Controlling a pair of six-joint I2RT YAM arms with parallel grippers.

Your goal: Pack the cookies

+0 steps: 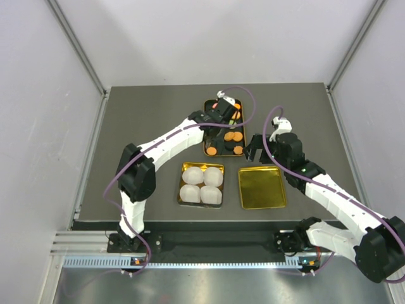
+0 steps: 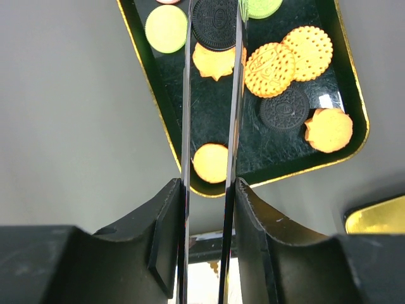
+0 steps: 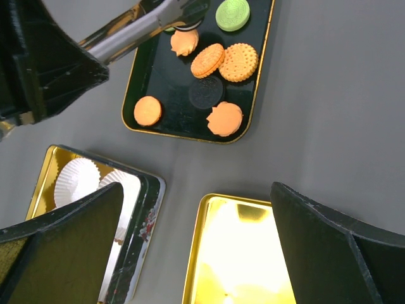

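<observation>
Left fingers: drawn in narrow, clamping one black sandwich cookie by its edges, over left side of black gold-rimmed tray. Right fingers: spread wide, gripping nothing, above counter near the trays.

All cookies in the black tray; small flat discs. Count, left wrist view:
- Five orange cookies: two round, scalloped and embossed; two with pointed lobes; one plain.
- Two black, including the clamped one.
- Two green cookies.
- One pink sliver at frame edge.

Nearer the bases: one gold tin with four white pleated liners; beside it, one gold tray.
</observation>
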